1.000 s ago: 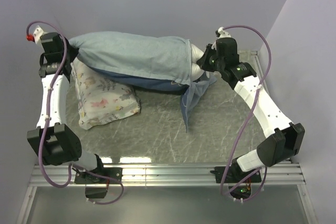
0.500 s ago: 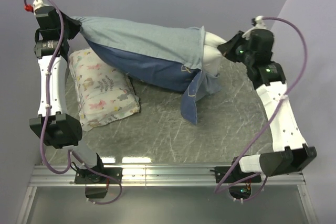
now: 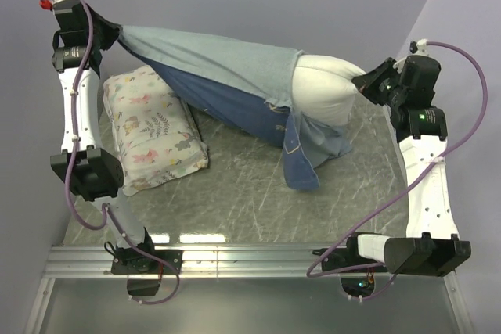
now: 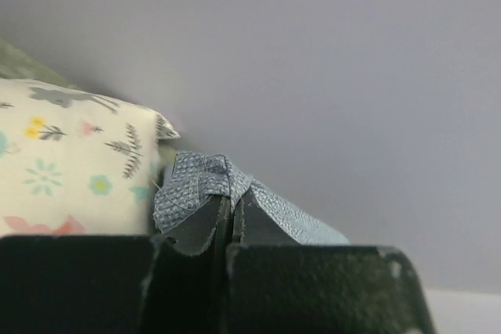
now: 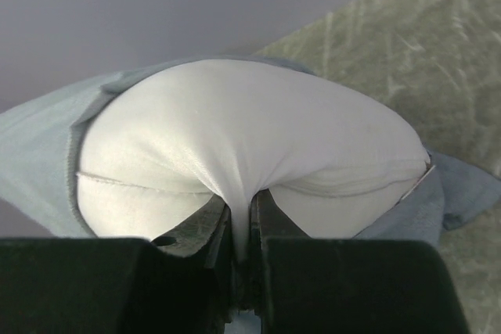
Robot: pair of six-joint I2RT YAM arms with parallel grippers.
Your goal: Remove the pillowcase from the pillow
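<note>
The pillowcase, pale blue-grey on top and navy beneath, hangs stretched across the back of the table. My left gripper is shut on its far-left corner and holds it raised. The plump white pillow sticks halfway out of the pillowcase's open right end. My right gripper is shut on the pillow's end, pinching its white fabric. A loose navy flap of the pillowcase hangs down onto the table below the pillow.
A smaller floral-print pillow lies on the left of the table under the stretched pillowcase; it also shows in the left wrist view. The grey-green marbled tabletop lies in front. Walls stand close at the back and both sides.
My right gripper has pulled the pillow to the right, baring more white pillow. My left gripper has lifted and held the pillowcase corner at the far left, stretching the case taut.
</note>
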